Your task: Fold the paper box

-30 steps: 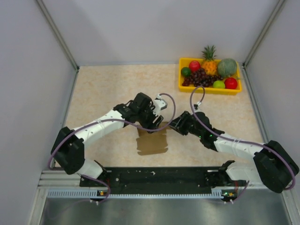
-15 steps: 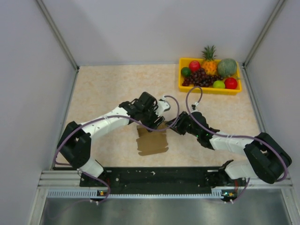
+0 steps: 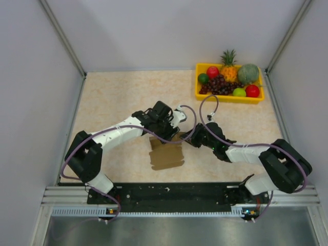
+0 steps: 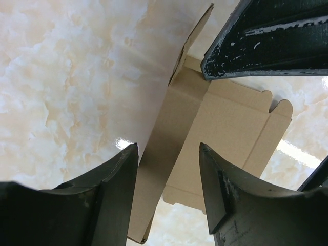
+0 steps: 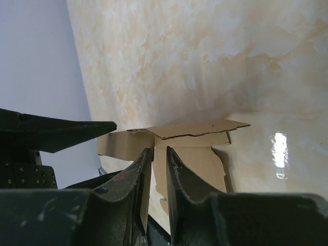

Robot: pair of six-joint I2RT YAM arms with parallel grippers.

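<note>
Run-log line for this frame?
paper box: partly folded, flap raised | left tool: open, astride flap | right tool: narrow, around box edge

The brown paper box [image 3: 166,156] lies partly folded, base flat, one side panel raised.

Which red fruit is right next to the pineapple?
The red fruit at the back, just left of the pineapple. The other red fruit sits in the tray's front right corner.
</note>
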